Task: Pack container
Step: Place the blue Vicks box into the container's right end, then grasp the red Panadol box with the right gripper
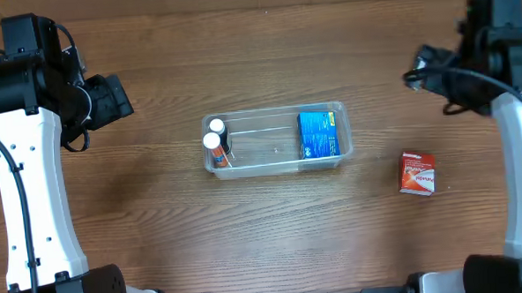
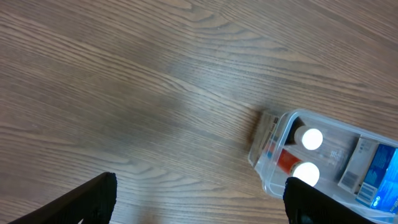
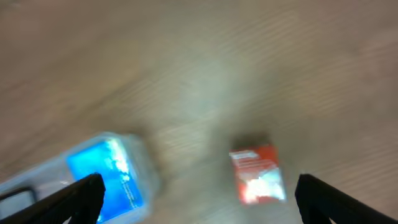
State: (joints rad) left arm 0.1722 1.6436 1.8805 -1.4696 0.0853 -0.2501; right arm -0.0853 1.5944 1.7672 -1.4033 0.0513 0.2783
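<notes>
The clear plastic container sits mid-table. It holds two white-capped bottles at its left end and a blue box at its right end. A red and white box lies on the table to the container's right. My left gripper is open and empty, up at the far left; its view shows the container's left end with the bottles. My right gripper is open and empty, up at the far right; its blurred view shows the red box and the blue box.
The wooden table carries only these things. The arms' white links stand along the left and right edges.
</notes>
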